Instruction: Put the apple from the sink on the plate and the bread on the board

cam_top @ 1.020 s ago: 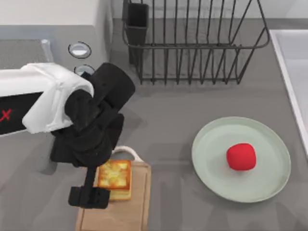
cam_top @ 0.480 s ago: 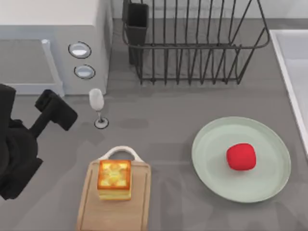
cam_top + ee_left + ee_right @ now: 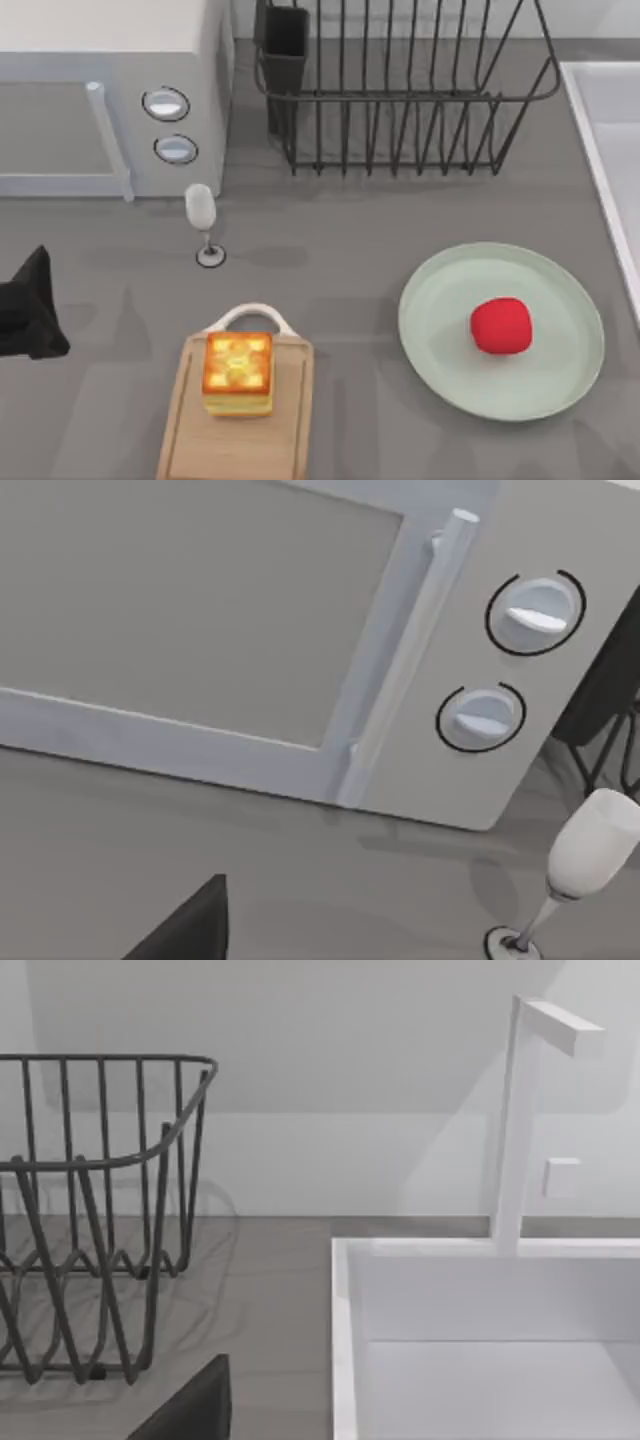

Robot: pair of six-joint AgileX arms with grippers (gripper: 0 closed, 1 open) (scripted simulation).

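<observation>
On the plate [image 3: 560, 375] at the table's right sits the apple [image 3: 501, 325]; the bread [image 3: 238, 373] rests on the board [image 3: 285, 425] left of it. Left gripper [image 3: 25, 318] is at the left edge, whether released or clenched I cannot tell. Beside the rack [image 3: 90, 1210] lies the sink [image 3: 480, 1300].
</observation>
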